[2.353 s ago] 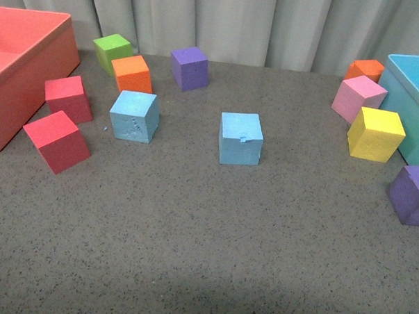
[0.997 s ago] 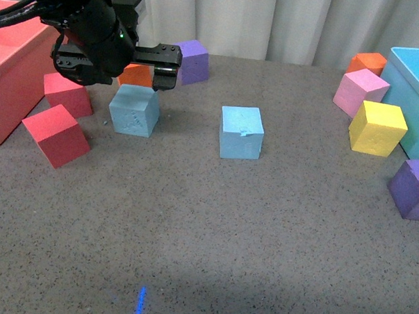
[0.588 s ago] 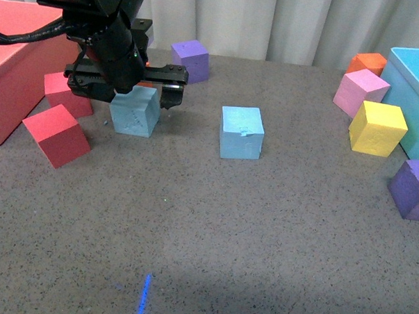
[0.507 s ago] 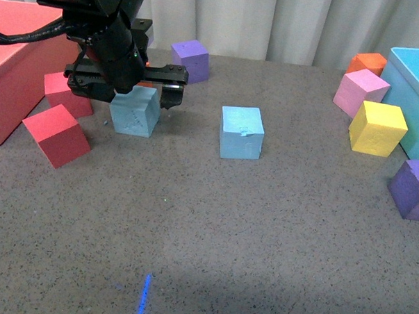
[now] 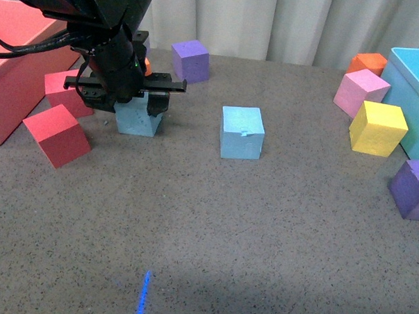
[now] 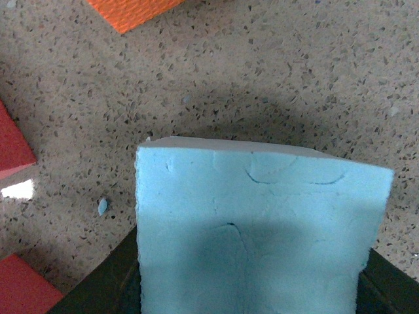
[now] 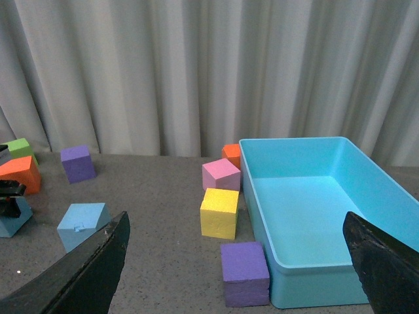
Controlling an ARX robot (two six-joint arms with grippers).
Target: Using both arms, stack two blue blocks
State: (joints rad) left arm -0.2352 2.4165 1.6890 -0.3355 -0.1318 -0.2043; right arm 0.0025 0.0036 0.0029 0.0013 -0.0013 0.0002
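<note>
One blue block (image 5: 137,120) with embossed marks rests on the grey table at the left. My left gripper (image 5: 134,106) has come down over it and is shut on it. In the left wrist view this block (image 6: 252,235) fills the space between the dark fingers (image 6: 98,294). The other blue block (image 5: 242,133), with a small nick, stands alone mid-table, and the right wrist view shows it too (image 7: 82,224). My right gripper (image 7: 236,261) is open, high above the table with nothing between its fingers, and out of the front view.
A salmon bin (image 5: 19,65) and two red cubes (image 5: 56,134) lie left of the held block. Orange (image 6: 134,10) and purple (image 5: 189,60) cubes sit behind it. At the right are a turquoise bin (image 7: 314,216) and pink (image 5: 360,94), yellow (image 5: 377,128), orange and purple (image 5: 411,188) cubes.
The left arm came in from the upper left, lowered over the left blue block, and its fingers closed on it. Both blue blocks stayed in place.
</note>
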